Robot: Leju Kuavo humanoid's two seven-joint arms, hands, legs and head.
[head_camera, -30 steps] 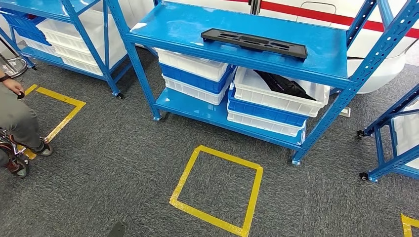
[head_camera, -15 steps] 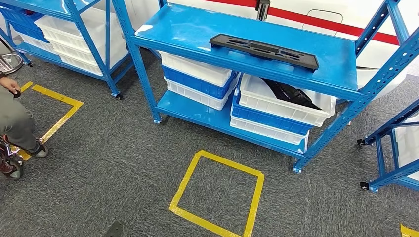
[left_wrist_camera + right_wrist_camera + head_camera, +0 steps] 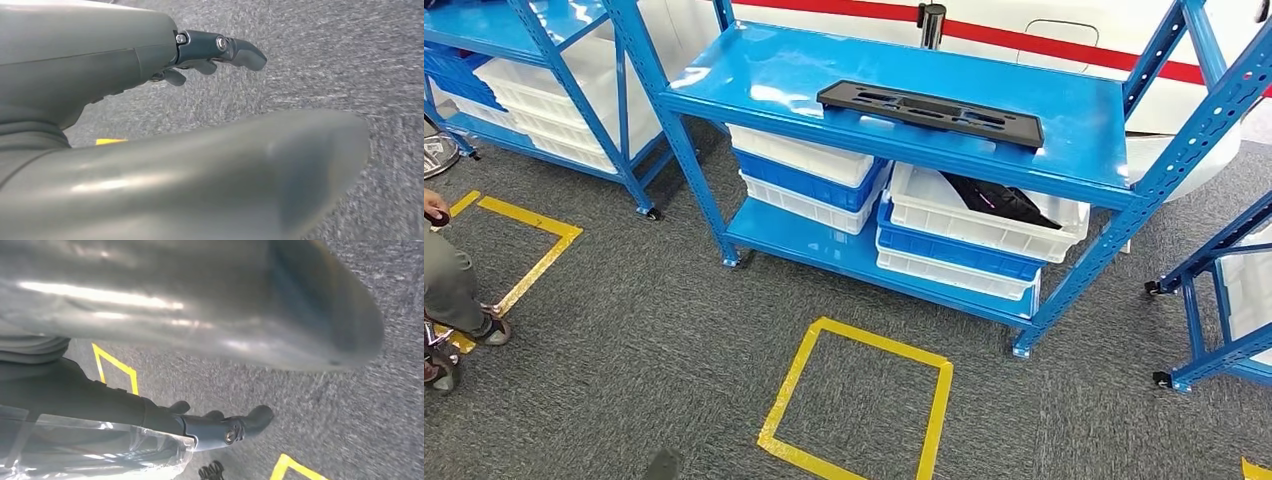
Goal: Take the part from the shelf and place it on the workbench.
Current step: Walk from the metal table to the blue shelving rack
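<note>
Part (image 3: 930,113) lies flat on shelf (image 3: 1084,150) top, well ahead of both hands; left hand (image 3: 210,50) and right hand (image 3: 220,427) hang empty, fingers loosely apart; prob. stiff, light, slotted plastic, so grip both ends.

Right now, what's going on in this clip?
Nothing is being handled yet. A flat black slotted part lies on the top of the blue shelf, untouched. The left hand and right hand both hang over the grey carpet, holding nothing, fingers apart. A yellow taped square marks the floor in front of the shelf. A person sits at the left edge.
</note>
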